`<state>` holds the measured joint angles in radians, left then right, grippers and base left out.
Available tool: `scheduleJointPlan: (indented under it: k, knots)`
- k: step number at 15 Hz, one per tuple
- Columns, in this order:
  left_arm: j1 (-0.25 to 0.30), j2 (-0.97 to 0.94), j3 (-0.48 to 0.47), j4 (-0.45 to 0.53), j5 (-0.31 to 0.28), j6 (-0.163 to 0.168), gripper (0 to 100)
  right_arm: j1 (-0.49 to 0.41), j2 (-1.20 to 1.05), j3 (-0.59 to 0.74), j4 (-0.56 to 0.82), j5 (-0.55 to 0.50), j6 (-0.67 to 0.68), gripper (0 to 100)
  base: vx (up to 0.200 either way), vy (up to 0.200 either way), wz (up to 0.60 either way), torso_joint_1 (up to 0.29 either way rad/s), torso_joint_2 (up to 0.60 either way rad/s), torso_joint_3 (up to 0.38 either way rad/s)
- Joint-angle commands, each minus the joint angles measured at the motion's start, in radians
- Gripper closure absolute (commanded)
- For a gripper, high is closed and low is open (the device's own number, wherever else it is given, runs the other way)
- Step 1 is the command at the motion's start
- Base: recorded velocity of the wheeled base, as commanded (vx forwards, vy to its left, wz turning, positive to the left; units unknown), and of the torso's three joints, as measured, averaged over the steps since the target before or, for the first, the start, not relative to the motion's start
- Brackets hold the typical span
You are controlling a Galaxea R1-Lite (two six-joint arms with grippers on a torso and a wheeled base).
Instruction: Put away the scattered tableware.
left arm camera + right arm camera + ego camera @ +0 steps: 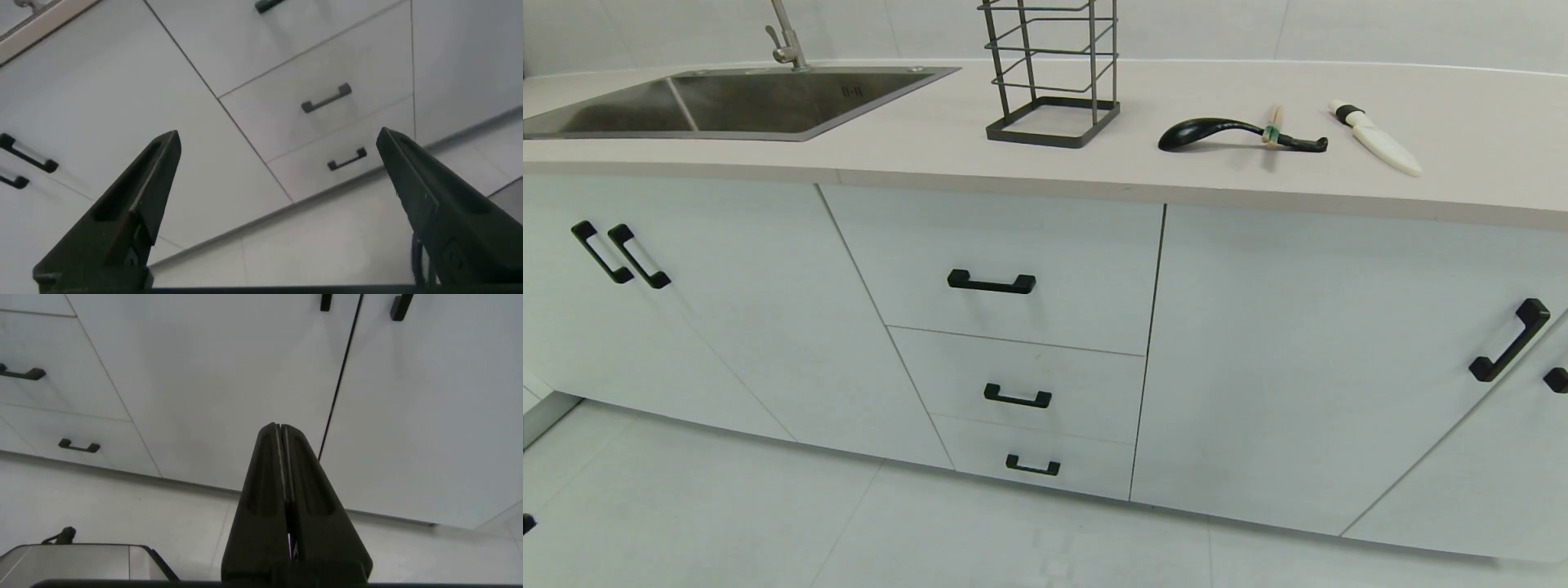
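The left gripper (278,204) was held wide open and the right gripper (280,437) pressed shut on nothing, both faced toward the cabinets (98,98), while on the counter (915,159) a spoon (1217,131), a stick (1272,124) across its handle and a knife (1376,145) were laid right of the rack (1054,82).

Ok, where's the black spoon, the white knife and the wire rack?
black spoon (1188,135): head view, on its bowl.
white knife (1384,147): head view, middle of its blade.
wire rack (1037,138): head view, front edge of its base.
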<state>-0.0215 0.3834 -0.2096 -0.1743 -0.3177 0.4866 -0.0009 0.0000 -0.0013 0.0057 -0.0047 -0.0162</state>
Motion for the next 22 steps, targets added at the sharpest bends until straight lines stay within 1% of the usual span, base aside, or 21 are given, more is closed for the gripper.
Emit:
scheduleJointPlan:
  k: [1, 2, 3, 4, 5, 6, 7, 8, 9, 10, 11, 12, 13, 14, 18, 19, 20, 21, 22]
  knots:
    - [-0.003, 0.161, -0.036, 0.001, -0.004, 0.081, 0, -0.001, 0.0, 0.001, 0.0, 0.0, -0.001, 100, 0.0, 0.0, 0.0, 0.0, 0.0, 0.0]
    - [-0.003, 0.195, -0.068, 0.001, -0.012, 0.096, 0, -0.002, 0.0, 0.001, 0.0, 0.0, -0.001, 100, 0.0, 0.0, 0.0, 0.0, 0.0, 0.0]
    - [-0.005, 0.206, -0.077, 0.004, -0.014, 0.104, 0, -0.001, 0.0, 0.0, 0.0, 0.0, -0.001, 100, 0.0, 0.0, 0.0, 0.0, 0.0, 0.0]
    - [-0.025, 0.279, -0.122, 0.013, -0.015, 0.175, 0, -0.002, 0.0, 0.001, 0.0, 0.0, -0.001, 100, 0.0, 0.0, 0.0, 0.0, 0.0, 0.0]
    - [-0.06, 0.336, -0.134, 0.018, -0.017, 0.236, 0, -0.002, 0.0, 0.0, 0.0, 0.0, -0.001, 100, 0.0, 0.0, 0.0, 0.0, 0.0, 0.0]
    - [-0.115, 0.391, -0.136, 0.024, -0.015, 0.285, 0, -0.001, 0.0, 0.0, 0.0, 0.0, -0.001, 100, 0.0, 0.0, 0.0, 0.0, 0.0, 0.0]
    - [-0.186, 0.454, -0.136, 0.033, -0.004, 0.317, 0, -0.001, 0.0, 0.0, 0.0, 0.0, -0.001, 100, 0.0, 0.0, 0.0, 0.0, 0.0, 0.0]
    - [-0.25, 0.512, -0.136, 0.036, 0.011, 0.339, 0, -0.001, 0.002, 0.0, 0.0, 0.0, -0.001, 100, 0.0, 0.0, 0.0, 0.0, 0.0, 0.0]
    - [-0.293, 0.555, -0.136, 0.036, 0.026, 0.348, 0, -0.002, 0.002, 0.0, 0.0, 0.0, -0.001, 100, 0.0, 0.0, 0.0, 0.0, 0.0, 0.0]
    - [-0.38, 0.657, -0.146, 0.036, 0.045, 0.365, 0, -0.002, 0.002, 0.001, 0.0, 0.0, -0.001, 100, 0.0, 0.0, 0.0, 0.0, 0.0, 0.0]
    - [-0.43, 0.739, -0.166, 0.035, 0.046, 0.383, 0, -0.002, 0.002, 0.001, 0.0, 0.0, -0.001, 100, 0.0, 0.0, 0.0, 0.0, 0.0, 0.0]
    - [-0.453, 0.804, -0.183, 0.035, 0.048, 0.418, 0, -0.002, 0.002, 0.0, 0.0, 0.0, -0.001, 100, 0.0, 0.0, 0.0, 0.0, 0.0, 0.0]
    - [-0.453, 0.845, -0.194, 0.035, 0.049, 0.452, 0, -0.002, 0.002, 0.0, 0.0, 0.0, -0.001, 100, 0.0, 0.0, 0.0, 0.0, 0.0, 0.0]
    - [-0.453, 0.867, -0.195, 0.035, 0.051, 0.46, 0, -0.002, 0.0, 0.0, 0.0, 0.0, -0.001, 100, 0.0, 0.0, 0.0, 0.0, 0.0, 0.0]
    - [-0.453, 0.931, -0.238, 0.033, 0.081, 0.464, 0, -0.002, 0.002, 0.0, 0.0, 0.0, -0.001, 100, 0.0, 0.0, 0.0, 0.0, 0.0, 0.0]
    - [-0.453, 0.999, -0.258, 0.029, 0.097, 0.501, 0, -0.002, 0.002, 0.0, 0.0, 0.0, -0.001, 100, 0.0, 0.0, 0.0, 0.0, 0.0, 0.0]
    - [-0.451, 1.059, -0.275, 0.015, 0.115, 0.546, 0, -0.002, 0.002, 0.0, 0.0, 0.0, -0.001, 100, 0.0, 0.0, 0.0, 0.0, 0.0, 0.0]
    - [-0.451, 1.094, -0.286, 0.002, 0.123, 0.572, 0, -0.002, 0.002, 0.0, 0.0, 0.0, -0.001, 100, 0.0, 0.0, 0.0, 0.0, 0.0, 0.0]
    - [-0.451, 1.171, -0.315, -0.025, 0.126, 0.633, 0, -0.002, 0.002, 0.0, 0.0, 0.0, -0.001, 100, 0.0, 0.0, 0.0, 0.0, 0.0, 0.0]
